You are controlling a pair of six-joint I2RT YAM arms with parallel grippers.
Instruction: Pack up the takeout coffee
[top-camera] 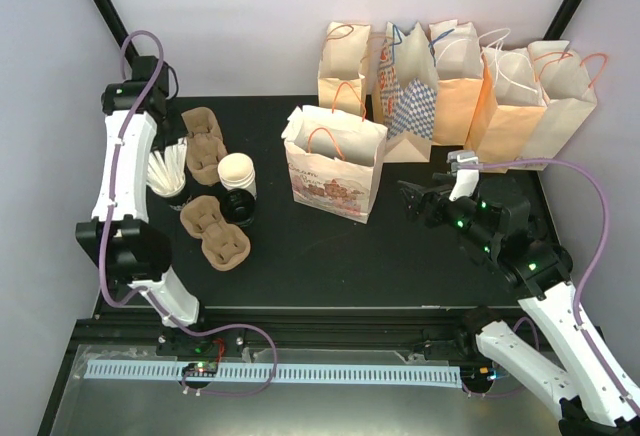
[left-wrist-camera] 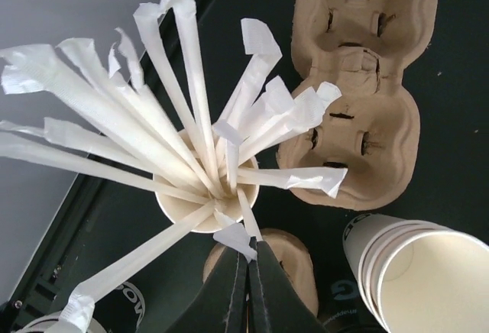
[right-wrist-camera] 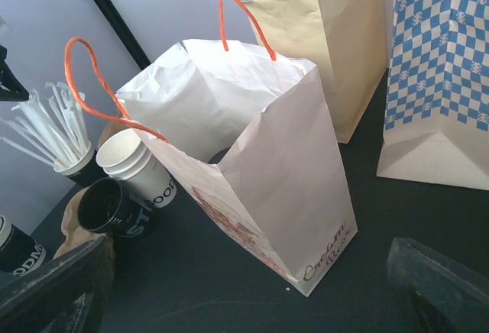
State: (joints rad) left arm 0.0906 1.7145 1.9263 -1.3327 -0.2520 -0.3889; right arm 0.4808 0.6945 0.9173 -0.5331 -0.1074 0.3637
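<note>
My left gripper [left-wrist-camera: 248,250] is shut on the white paper end of one wrapped straw [left-wrist-camera: 238,235]. That straw stands with many others in a paper cup [left-wrist-camera: 200,209] at the table's left side. A stack of black and white paper cups with lettering shows at the lower left edge of the right wrist view. My right gripper [right-wrist-camera: 244,279] hangs open in front of an open printed paper bag [right-wrist-camera: 260,165], with nothing between its fingers.
Two brown pulp carriers [top-camera: 205,142] [top-camera: 216,232] lie left of centre, with a stack of white cups [top-camera: 237,172] and black cups [top-camera: 238,206] between them. Several more paper bags [top-camera: 455,81] stand along the back wall.
</note>
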